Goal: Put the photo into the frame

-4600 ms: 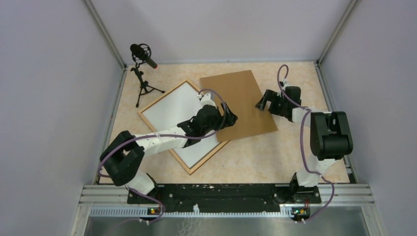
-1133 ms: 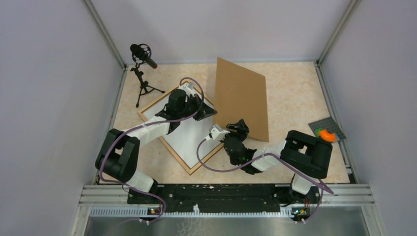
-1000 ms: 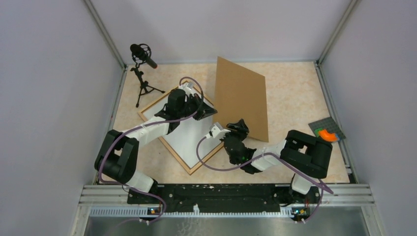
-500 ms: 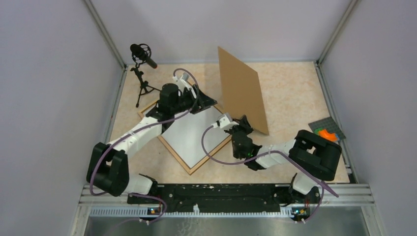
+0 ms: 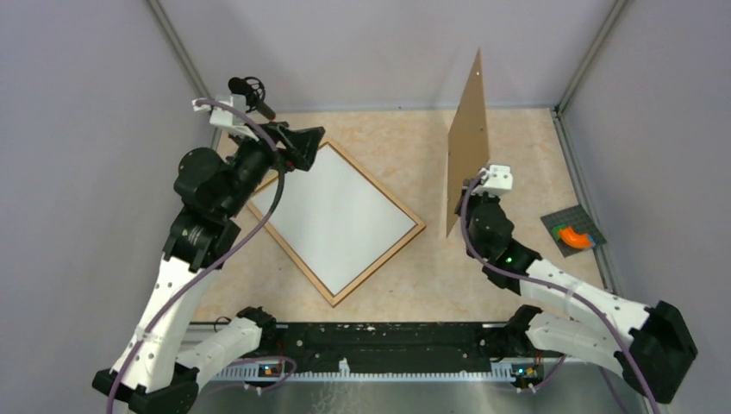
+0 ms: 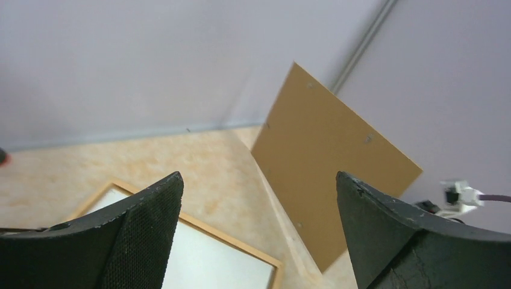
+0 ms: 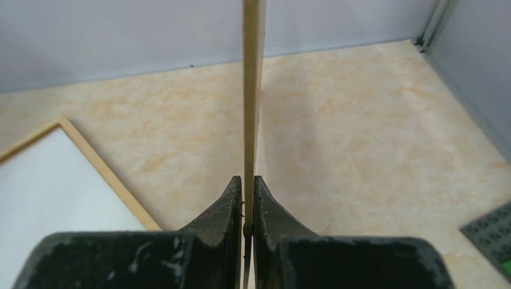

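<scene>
The frame [image 5: 379, 185], thin light wood, lies flat on the table as a diamond. Inside it lies the photo [image 5: 332, 216], plain white side up. My left gripper [image 5: 303, 138] hangs open and empty above the frame's far corner. In the left wrist view its fingers [image 6: 144, 211] stand wide apart over the frame [image 6: 208, 229] and the photo [image 6: 199, 265]. My right gripper [image 5: 466, 191] is shut on the near side edge of the brown backing board [image 5: 468, 129] and holds it upright, right of the frame. The right wrist view shows the board's thin edge [image 7: 253, 90] pinched between the jaws.
A black microphone on a tripod [image 5: 248, 90] stands at the far left corner, partly behind my left arm. A grey studded plate with an orange and green piece [image 5: 571, 233] lies by the right wall. Grey enclosure walls ring the table.
My left gripper opened and rose up and to the left, off the frame. My right gripper closed on the board, swung right and tipped it from leaning to upright.
</scene>
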You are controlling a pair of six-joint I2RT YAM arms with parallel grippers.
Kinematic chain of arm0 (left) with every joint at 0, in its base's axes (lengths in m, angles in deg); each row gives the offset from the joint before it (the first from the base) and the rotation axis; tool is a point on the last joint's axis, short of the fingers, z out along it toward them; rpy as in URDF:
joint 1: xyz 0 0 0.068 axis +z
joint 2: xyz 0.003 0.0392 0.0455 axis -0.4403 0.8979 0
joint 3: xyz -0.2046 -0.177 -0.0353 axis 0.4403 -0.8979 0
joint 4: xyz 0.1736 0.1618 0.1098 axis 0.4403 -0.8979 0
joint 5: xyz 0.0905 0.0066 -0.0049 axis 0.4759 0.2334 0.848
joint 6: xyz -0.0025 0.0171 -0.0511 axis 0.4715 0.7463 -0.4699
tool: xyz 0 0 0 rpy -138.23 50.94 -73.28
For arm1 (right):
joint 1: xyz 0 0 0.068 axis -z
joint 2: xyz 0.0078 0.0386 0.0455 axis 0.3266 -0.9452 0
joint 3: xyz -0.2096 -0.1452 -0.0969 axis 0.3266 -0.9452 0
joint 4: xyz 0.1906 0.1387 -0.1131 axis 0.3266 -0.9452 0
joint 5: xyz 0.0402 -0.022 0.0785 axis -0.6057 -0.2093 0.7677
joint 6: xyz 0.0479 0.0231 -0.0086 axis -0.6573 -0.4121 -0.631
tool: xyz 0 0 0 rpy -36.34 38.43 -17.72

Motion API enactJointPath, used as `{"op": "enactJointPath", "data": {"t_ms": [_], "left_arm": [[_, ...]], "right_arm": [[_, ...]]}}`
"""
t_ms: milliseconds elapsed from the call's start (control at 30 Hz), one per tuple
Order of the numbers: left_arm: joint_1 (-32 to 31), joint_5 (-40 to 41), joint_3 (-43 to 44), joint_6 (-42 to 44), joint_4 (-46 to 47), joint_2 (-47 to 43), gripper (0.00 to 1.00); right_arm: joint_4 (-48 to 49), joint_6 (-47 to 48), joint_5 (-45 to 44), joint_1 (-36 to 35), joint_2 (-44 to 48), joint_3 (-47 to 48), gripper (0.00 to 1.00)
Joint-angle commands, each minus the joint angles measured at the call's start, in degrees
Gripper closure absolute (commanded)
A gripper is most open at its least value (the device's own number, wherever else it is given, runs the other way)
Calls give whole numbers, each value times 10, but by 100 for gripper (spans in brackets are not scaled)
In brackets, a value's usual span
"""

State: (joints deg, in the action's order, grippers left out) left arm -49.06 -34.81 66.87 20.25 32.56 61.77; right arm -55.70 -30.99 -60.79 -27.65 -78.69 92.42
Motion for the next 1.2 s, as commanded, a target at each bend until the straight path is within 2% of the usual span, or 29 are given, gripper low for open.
{"op": "enactJointPath", "data": {"t_ms": [0, 167, 400, 500, 633, 800, 967, 1167], "left_arm": [[3, 90, 30, 110, -48, -10, 1], [3, 136, -37, 140, -16, -30, 1], [3, 163, -125, 159, 34, -59, 1], [3, 195, -145, 153, 37, -82, 1], [3, 207, -162, 152, 52, -125, 1], [3, 225, -176, 152, 59, -146, 1], [3, 224, -180, 151, 61, -147, 1], [3, 224, -182, 148, 62, -147, 1]], "right_arm": [[-162, -219, 107, 18, 72, 55, 100], [-193, -280, 123, 19, 133, 87, 100], [-224, -462, 112, 19, 183, 106, 100], [-198, -527, 129, 19, 182, 94, 100], [-98, -622, 204, 20, 143, 57, 100], [61, -729, 236, 19, 58, -3, 100], [231, -732, 233, -13, -74, -15, 100], [360, -729, 150, -88, -198, -10, 100]]}}
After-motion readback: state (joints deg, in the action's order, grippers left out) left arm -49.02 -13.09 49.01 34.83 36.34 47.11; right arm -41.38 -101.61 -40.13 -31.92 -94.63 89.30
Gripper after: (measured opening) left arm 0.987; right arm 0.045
